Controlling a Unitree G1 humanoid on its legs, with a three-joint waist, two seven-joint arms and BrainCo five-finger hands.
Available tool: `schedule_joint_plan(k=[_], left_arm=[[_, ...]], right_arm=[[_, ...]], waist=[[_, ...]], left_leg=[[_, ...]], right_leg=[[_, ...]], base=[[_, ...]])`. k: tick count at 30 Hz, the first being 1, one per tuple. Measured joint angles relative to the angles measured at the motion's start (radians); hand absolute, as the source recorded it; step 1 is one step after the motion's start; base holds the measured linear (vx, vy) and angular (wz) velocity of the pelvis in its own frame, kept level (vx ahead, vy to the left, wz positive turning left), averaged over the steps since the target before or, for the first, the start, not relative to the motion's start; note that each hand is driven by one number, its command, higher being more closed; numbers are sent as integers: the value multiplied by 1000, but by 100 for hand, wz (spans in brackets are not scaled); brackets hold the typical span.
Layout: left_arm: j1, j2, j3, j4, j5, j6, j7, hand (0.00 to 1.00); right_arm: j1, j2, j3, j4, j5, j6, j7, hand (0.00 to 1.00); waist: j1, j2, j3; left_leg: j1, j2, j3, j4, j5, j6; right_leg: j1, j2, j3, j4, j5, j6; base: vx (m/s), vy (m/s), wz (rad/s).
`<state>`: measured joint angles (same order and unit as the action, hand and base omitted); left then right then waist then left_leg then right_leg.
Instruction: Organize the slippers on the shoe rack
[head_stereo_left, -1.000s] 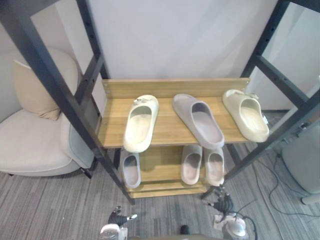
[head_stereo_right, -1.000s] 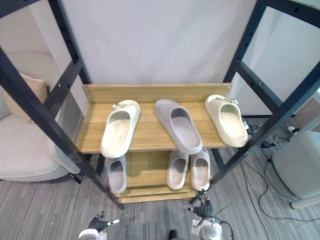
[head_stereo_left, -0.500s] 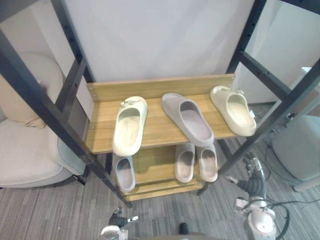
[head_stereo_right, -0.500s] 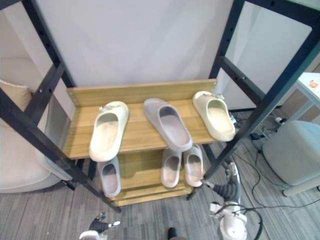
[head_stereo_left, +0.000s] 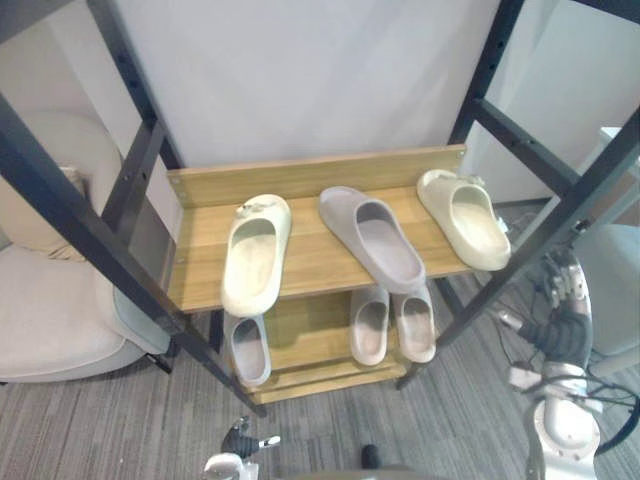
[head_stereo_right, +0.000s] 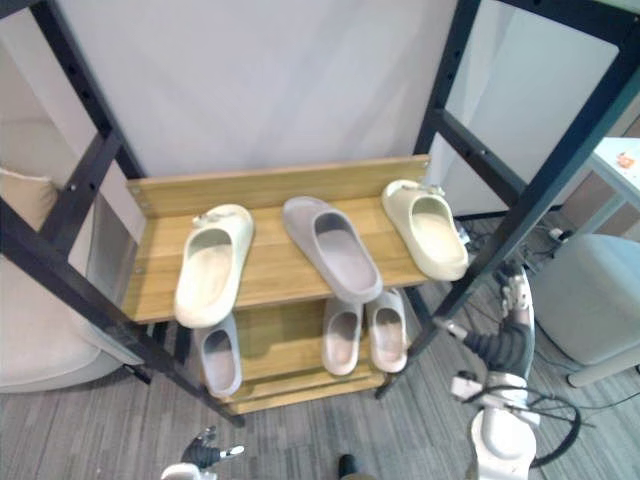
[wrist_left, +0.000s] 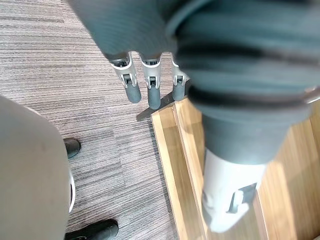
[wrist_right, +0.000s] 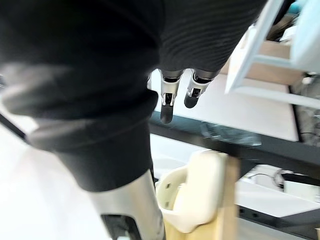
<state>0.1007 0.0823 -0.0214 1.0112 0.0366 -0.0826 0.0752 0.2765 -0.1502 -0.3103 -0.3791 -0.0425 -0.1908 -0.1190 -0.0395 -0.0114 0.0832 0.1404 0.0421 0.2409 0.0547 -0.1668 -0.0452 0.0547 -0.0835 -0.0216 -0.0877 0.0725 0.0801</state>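
Slippers (head_stereo_left: 370, 325) of smooth moulded foam lie on your wooden shoe rack (head_stereo_left: 320, 172): a grey one (head_stereo_left: 372, 238) between two cream ones (head_stereo_left: 255, 255) above, three below. Slanted black metal posts (head_stereo_left: 80, 220) cross in front of it, and a padded armchair (head_stereo_left: 50, 310) sits to the left. Your right hand (head_stereo_left: 562, 300), by the right post, and your left hand (head_stereo_left: 240, 440), low and near, are both relaxed and empty.

A: Give us the tally on the shoe rack (head_stereo_left: 310, 176)!

B: One rack, two shelves, six slippers. The upper shelf (head_stereo_left: 320, 270) carries three: two cream slippers (head_stereo_left: 255, 255) (head_stereo_left: 465, 218) and one mauve-grey slipper (head_stereo_left: 372, 238).

A: And the lower shelf (head_stereo_left: 303, 340)?

B: Three more there: one pale lilac slipper (head_stereo_left: 247, 347) and two pinkish-beige slippers (head_stereo_left: 370, 325) (head_stereo_left: 414, 322). One armchair (head_stereo_left: 50, 320) alongside.
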Motion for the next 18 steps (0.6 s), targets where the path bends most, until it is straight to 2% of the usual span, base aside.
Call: schedule_joint_plan(k=[5,16,18], left_arm=[[1,-1,0,0,2,0,-6,0],[3,6,-1,0,9,-2,-26,0],[0,7,-2,-1,10,-4,-36,0]], right_arm=[[-63,-61,0,0,6,-8,3,0],[-194,-159,51,37,89,-27,62,0],[-204,-172,64,65,93,-27,70,0]], waist=[[2,1,-6],[9,-19,-24],[18,-23,-27]], left_leg=[[-5,-3,-14,0,1,1],[-15,-9,-57,1,4,6],[-17,-10,-62,1,5,7]], right_leg=[[2,-5,-14,0,-2,3],[14,-12,-56,0,-9,7],[15,-13,-61,0,-9,7]], base=[[-20,-23,8],[-7,-22,11],[-18,-23,8]])
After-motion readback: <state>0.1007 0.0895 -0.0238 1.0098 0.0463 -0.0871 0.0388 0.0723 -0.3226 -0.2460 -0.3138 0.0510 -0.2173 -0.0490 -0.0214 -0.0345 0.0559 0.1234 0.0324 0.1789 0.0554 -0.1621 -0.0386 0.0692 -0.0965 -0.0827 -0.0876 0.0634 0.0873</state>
